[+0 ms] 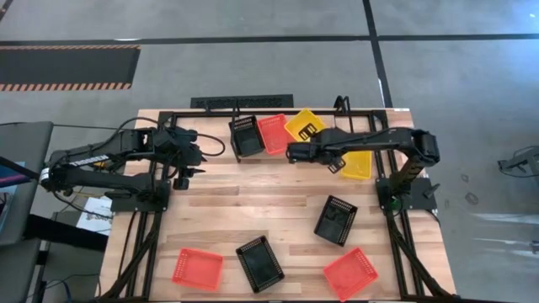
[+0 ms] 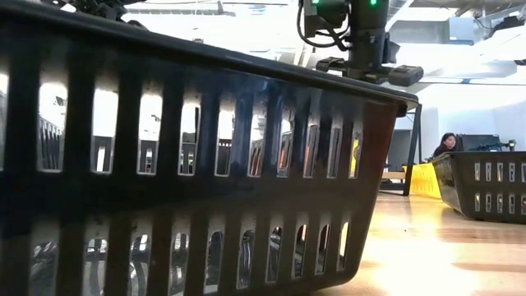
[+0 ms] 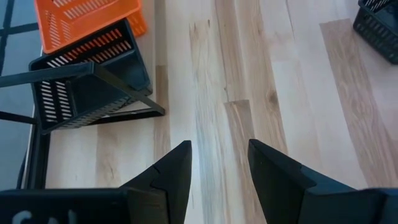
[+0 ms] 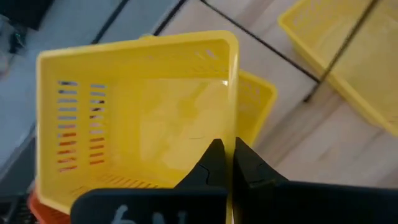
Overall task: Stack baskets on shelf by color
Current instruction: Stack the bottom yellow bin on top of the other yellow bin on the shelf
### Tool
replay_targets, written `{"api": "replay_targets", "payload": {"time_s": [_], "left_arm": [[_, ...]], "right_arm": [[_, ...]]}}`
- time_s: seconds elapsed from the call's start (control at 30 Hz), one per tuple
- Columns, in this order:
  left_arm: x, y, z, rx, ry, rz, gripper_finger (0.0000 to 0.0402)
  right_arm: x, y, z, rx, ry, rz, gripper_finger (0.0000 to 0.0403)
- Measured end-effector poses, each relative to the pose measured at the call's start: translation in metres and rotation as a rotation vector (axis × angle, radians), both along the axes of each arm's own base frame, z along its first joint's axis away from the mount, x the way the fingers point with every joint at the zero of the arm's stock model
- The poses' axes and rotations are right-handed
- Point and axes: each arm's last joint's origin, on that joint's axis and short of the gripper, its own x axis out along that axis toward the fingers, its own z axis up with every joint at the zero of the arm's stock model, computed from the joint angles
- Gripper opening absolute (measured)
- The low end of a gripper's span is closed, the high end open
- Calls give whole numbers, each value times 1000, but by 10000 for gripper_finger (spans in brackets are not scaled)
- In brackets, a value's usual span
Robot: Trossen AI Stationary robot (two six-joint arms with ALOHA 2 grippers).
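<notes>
At the table's far edge the shelf (image 3: 127, 87) holds a black basket (image 1: 246, 137), a red basket (image 1: 274, 133) and a yellow basket (image 1: 303, 124) side by side. My right gripper (image 4: 231, 163) is shut on that yellow basket (image 4: 137, 118), which tilts over a second yellow one (image 4: 258, 99). A third yellow basket (image 1: 357, 164) lies to the right, partly under the arm. My left gripper (image 3: 219, 168) stands open above bare wood at the table's left, with nothing between its fingers. My right gripper pinches the rim of one side wall (image 4: 232, 124) of the yellow basket, one finger (image 4: 211, 163) inside the basket and the other outside. The fingers slant down from the table's near left. The basket sits tilted, its open top toward the wrist camera. I cannot tell whether it rests on the one below.
Loose on the near half of the table lie two black baskets (image 1: 336, 220) (image 1: 259, 263) and two red ones (image 1: 198, 268) (image 1: 349, 273). One black basket (image 2: 197, 164) fills the low view. A black tube frame (image 1: 160, 114) edges the table. A person (image 2: 448, 144) sits far behind.
</notes>
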Motion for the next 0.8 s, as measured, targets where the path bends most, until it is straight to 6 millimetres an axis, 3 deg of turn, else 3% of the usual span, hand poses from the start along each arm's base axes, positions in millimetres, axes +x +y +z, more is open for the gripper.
{"api": "replay_targets", "payload": {"time_s": [0.23,0.47,0.8], "left_arm": [[0,0,0,4,1,-5,146],[1,0,1,-8,-12,-21,146],[1,0,1,-8,-22,-21,146]], "right_arm": [[-6,2,8,-12,16,33,3],[-21,-1,45,60,26,409,3],[-48,-35,138,105,56,993,3]]}}
